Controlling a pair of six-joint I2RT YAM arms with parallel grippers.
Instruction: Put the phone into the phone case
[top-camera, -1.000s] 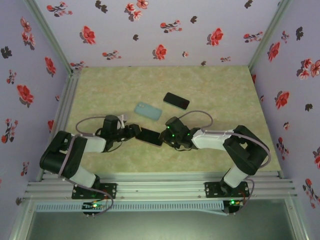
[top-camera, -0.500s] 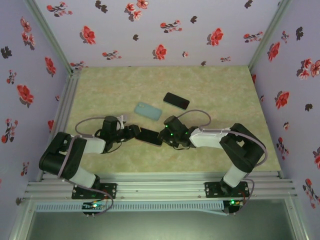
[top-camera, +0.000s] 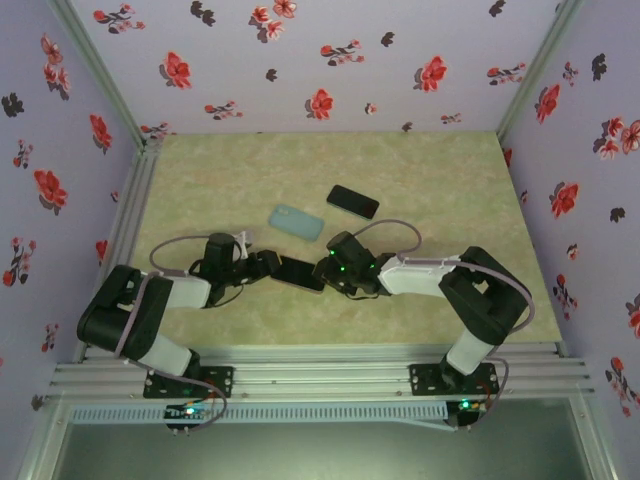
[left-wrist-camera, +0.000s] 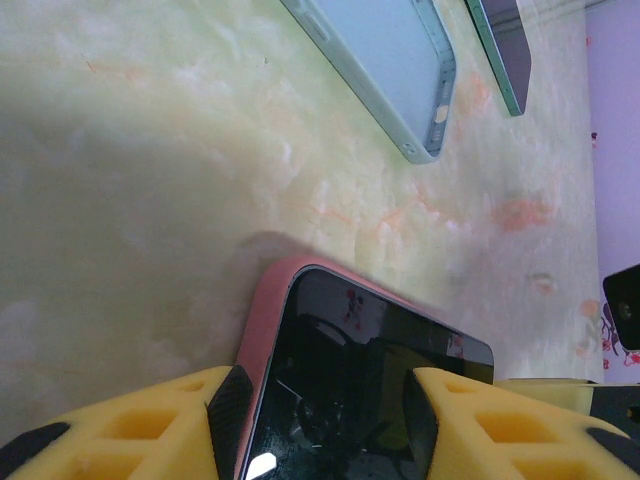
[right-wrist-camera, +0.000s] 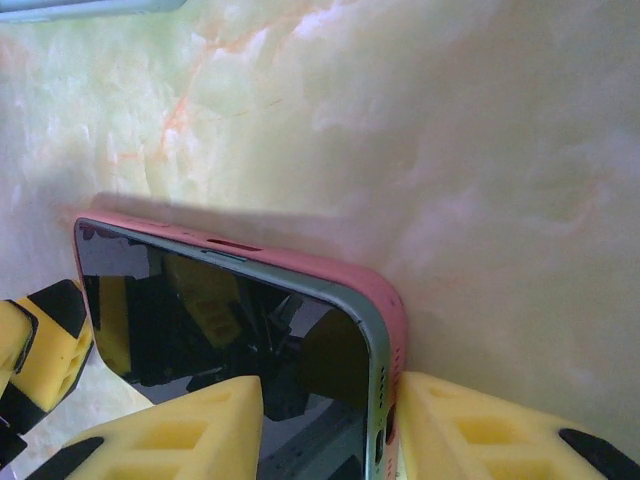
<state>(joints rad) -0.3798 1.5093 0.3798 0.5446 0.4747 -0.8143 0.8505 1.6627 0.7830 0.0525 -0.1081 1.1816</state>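
A dark-screened phone sits in a pink phone case between both grippers, mid-table near the front. My left gripper is half open around its left end, with one pad on the pink edge and the other on the screen. My right gripper straddles the opposite corner. There the phone's grey-green frame stands slightly proud of the case rim. One right finger rests against the case. The other finger lies over the screen, and contact is unclear.
A pale teal empty phone case lies open side up just beyond the grippers. A second black phone lies farther back to the right. Flowered walls enclose the marbled green table on three sides.
The right gripper and the held phone have edged slightly to the left and away from the near edge. The left arm has barely moved.
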